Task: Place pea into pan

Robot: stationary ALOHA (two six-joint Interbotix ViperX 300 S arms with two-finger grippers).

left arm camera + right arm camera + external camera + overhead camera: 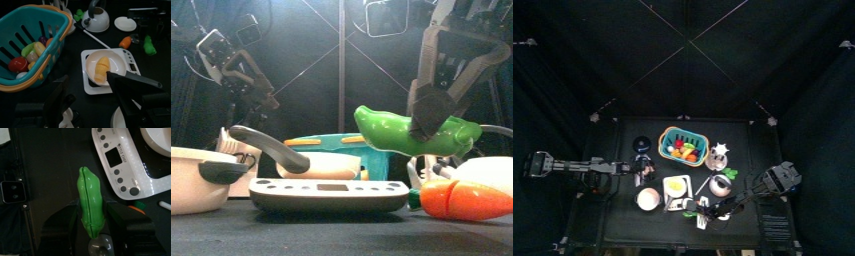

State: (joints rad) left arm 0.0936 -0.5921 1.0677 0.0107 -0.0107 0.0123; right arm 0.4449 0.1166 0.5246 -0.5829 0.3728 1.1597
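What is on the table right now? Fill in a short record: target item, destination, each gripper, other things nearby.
target item: pea, a bright green pod, not yet in the pan
destination: pan, white, sitting on the toy stove, with a yellow piece already in it
right gripper: part shut, holding the pea between its jaws
left gripper: open, empty, back from the pan
nearby: teal basket of mixed fruit, carrot, kettle
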